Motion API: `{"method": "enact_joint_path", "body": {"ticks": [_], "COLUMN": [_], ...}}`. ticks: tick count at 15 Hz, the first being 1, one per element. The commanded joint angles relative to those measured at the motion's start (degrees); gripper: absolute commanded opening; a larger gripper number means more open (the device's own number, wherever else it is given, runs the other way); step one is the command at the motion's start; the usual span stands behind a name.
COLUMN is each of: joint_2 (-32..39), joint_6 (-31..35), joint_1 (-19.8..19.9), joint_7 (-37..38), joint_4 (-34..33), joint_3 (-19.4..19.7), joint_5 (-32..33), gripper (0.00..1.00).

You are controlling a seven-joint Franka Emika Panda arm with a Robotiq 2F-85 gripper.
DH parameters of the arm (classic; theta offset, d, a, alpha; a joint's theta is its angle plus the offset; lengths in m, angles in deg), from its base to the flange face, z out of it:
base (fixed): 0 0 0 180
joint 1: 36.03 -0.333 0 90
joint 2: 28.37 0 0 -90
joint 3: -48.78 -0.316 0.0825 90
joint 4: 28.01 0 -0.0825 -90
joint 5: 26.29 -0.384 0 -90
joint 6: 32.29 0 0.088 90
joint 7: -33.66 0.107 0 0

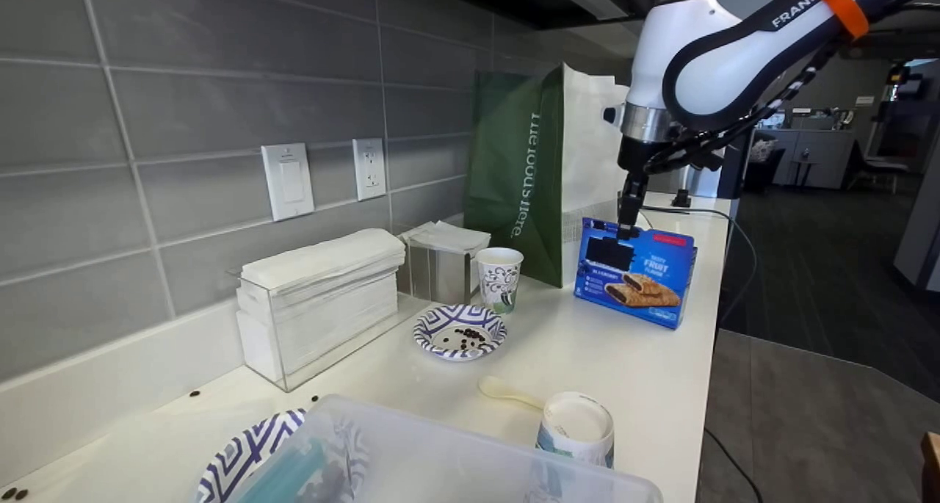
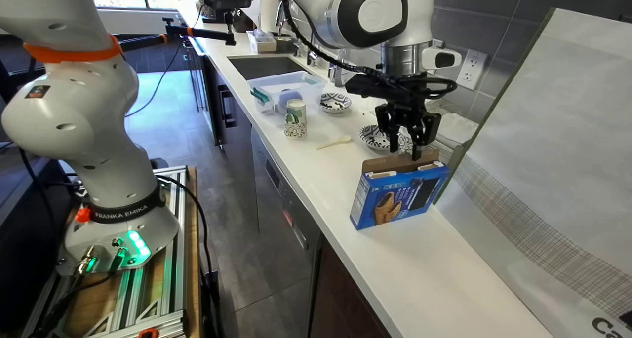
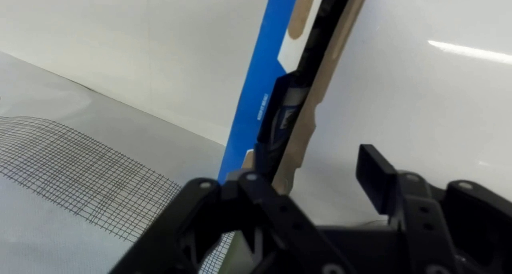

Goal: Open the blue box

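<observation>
The blue box (image 1: 664,257) stands upright on the counter; its printed face shows in both exterior views (image 2: 395,205). Its top is open. A brown cardboard flap (image 2: 380,164) stands up along one long edge, with white and brown tabs at the ends. In the wrist view, dark wrapped contents show inside the box (image 3: 248,102). My gripper (image 2: 405,153) is open at the box's top and holds nothing. In the wrist view, one finger of the gripper (image 3: 314,166) overlaps the opening and the other is beyond the flap. I cannot tell if the fingertip is inside.
A tall green paper bag (image 1: 507,172) stands close beside the box; its white side shows in an exterior view (image 2: 533,131). A paper cup (image 1: 499,275), a patterned bowl (image 1: 459,334), a spoon (image 1: 507,393) and a clear plastic bin (image 1: 470,451) are farther along the counter.
</observation>
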Motion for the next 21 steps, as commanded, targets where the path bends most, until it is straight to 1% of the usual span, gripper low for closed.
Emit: {"method": "enact_joint_path", "body": {"ticks": [1,2,3,6,8,10,11,15,17,18,21], "joint_2": [-2.37,-3.17,-3.88,-7.48,-10.9,-15.77,-18.15,-27.08,-30.85,-26.04,-29.83], "joint_6": [-0.16,-0.48,-0.81,-2.66,-3.13,-1.53,-0.34,-5.07,-7.01,-5.73,-6.23], "joint_1": [-0.39,-0.48,-0.51,-0.72,-1.3,-1.58,-1.47,-0.49,-0.35,-0.75,-0.42], "joint_7": [-0.9,-0.54,0.03,2.45,1.94,1.36,1.84,3.56,2.64,2.9,2.81], "joint_4": [0.9,0.95,0.97,1.75,2.88,5.53,6.9,11.26,13.22,9.33,11.86], "joint_3": [-0.26,-0.38,-0.48,-0.72,-0.22,0.39,0.7,3.24,5.55,4.27,5.81], "joint_5": [-1.68,-1.75,-1.43,-2.5,-7.86,-11.09,-11.7,-14.54,-16.02,-13.74,-14.35], "gripper": [0.93,0.99,1.0,1.0,1.0,1.0,1.0,1.0,1.0,1.0,1.0]}}
